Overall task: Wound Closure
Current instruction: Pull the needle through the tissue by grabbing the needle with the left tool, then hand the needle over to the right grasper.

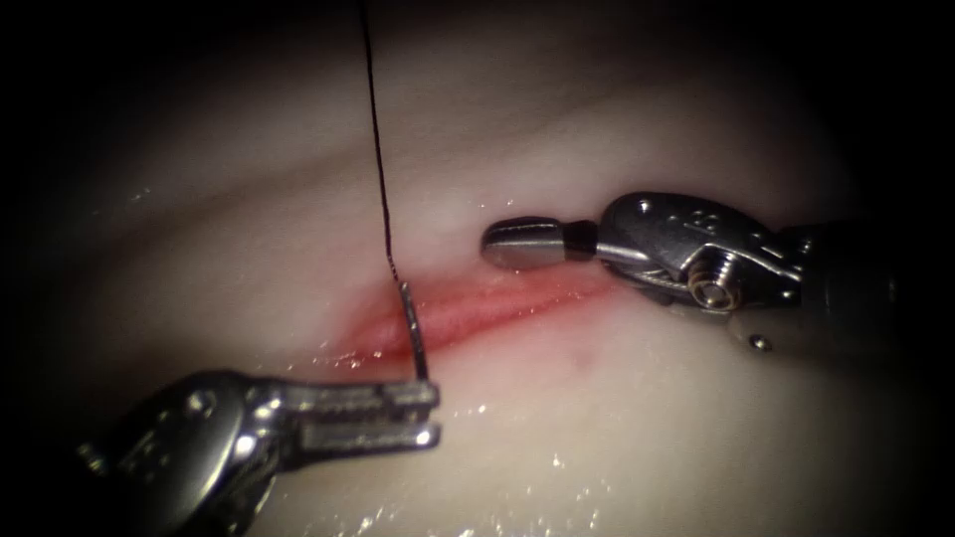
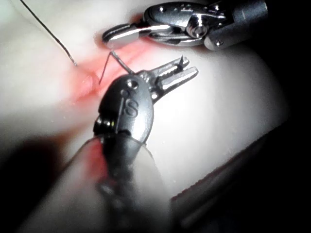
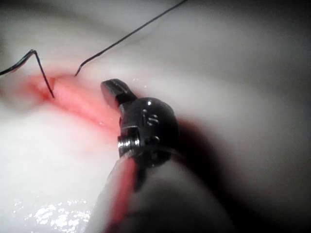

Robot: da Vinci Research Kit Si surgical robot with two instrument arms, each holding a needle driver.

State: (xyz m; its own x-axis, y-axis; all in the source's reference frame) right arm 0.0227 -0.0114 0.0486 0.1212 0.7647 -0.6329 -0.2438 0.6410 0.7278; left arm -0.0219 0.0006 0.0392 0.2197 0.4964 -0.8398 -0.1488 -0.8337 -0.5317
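Endoscope view: we are seeing the left tool (image 1: 423, 413) coming in from the lower left, its two jaws lying slightly parted near the tips. The needle (image 1: 413, 328) is standing up from the upper jaw's tip, and it seems to be pinched there at one end, though we cannot tell how firmly. It is crossing the cut (image 1: 477, 313), a pink slit in the tissue (image 1: 647, 428). The thread (image 1: 378, 149) is running from the tissue at the cut's edge straight up and out of the picture. The right tool (image 1: 522, 244) is reaching in from the right, its jaws pressed together on nothing, its tip hanging just above the cut's far edge, apart from the needle.

Left wrist view: we are looking along the left tool (image 2: 180, 73). Here the gap between its jaws is plain. The needle (image 2: 114, 60) and the thread at its tail are showing as a thin bent line behind the tool's body, the thread going down toward the cut (image 2: 90, 85); whether it is entering the tissue we cannot tell. The rest of the thread (image 2: 48, 31) is rising from near the cut's edge. The right tool (image 2: 119, 34) is lying beyond, clenched and empty.

Right wrist view: we are seeing the right tool (image 3: 114, 90) from behind, jaws together and holding nothing. The needle (image 3: 43, 73) is well apart from it, the thread from its tail end touching the red of the cut (image 3: 82, 104). The thread (image 3: 126, 34) is trailing away over pale tissue.
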